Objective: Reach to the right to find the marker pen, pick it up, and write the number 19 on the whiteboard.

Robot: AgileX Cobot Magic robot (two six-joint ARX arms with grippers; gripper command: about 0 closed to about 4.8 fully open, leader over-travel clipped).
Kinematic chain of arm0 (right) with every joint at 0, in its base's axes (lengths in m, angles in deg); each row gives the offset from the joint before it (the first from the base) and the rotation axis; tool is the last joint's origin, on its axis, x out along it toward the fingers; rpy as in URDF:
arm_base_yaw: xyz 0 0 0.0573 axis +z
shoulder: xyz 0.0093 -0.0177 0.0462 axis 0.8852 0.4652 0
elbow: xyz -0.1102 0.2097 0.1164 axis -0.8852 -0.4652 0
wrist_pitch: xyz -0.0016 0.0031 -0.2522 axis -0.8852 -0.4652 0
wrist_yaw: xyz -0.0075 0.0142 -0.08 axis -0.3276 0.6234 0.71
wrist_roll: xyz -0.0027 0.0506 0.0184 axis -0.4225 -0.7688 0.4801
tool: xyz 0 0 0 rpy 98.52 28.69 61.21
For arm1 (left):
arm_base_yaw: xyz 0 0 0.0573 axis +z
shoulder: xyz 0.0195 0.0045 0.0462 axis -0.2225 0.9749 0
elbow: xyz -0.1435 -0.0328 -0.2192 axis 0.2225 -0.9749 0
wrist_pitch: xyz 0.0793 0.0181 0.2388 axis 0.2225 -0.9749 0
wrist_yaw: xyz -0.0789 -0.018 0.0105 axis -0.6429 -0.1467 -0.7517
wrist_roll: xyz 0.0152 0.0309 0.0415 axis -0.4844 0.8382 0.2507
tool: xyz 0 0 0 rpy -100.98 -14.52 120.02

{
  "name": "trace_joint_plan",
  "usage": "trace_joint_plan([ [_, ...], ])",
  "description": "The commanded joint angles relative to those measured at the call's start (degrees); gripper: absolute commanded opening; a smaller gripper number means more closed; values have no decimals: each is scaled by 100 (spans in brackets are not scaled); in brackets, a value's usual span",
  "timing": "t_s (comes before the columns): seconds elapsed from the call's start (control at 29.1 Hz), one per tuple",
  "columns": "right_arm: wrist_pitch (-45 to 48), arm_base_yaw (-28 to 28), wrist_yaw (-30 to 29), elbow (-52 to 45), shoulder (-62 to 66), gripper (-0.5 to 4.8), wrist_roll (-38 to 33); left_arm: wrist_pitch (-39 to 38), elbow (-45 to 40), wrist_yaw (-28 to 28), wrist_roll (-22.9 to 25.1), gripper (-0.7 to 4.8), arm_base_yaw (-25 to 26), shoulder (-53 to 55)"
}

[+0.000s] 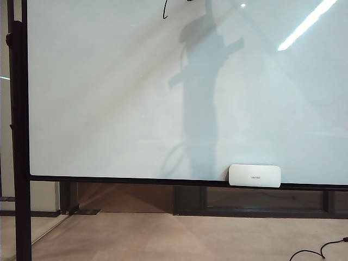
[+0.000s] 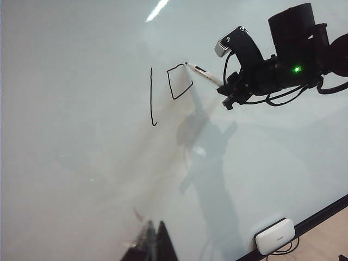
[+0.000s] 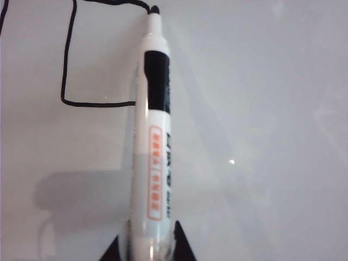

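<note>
Currently you are working high on the whiteboard (image 2: 81, 179), with bare surface lying all around the unfinished number 19 (image 2: 169, 89). Your right gripper (image 3: 149, 244) is clamping the marker pen (image 3: 155, 136), tip touching the stroke. Left gripper (image 2: 149, 244): fully closed.

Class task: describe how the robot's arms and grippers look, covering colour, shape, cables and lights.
Right arm: matte black, cylindrical housings, a glowing green light, looping black cables, a grey-faced camera block on the wrist. Right gripper: black pointed fingers. Left gripper: dark, tapered fingers, only their tips in view.
</note>
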Motion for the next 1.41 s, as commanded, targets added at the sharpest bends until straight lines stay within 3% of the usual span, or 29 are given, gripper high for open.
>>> trace_joint_plan([
  [0.03, 98, 7, -22, 28, -31, -3, -28, 31, 4, -9, -20, -5, 4, -7],
  [0.89, 337, 7, 55, 31, 122, -3, -46, -4, 4, -4, -17, -5, 4, -4],
  [1.41, -470, 7, 297, 28, 153, -3, -81, -4, 4, -9, -20, -5, 4, -7],
])
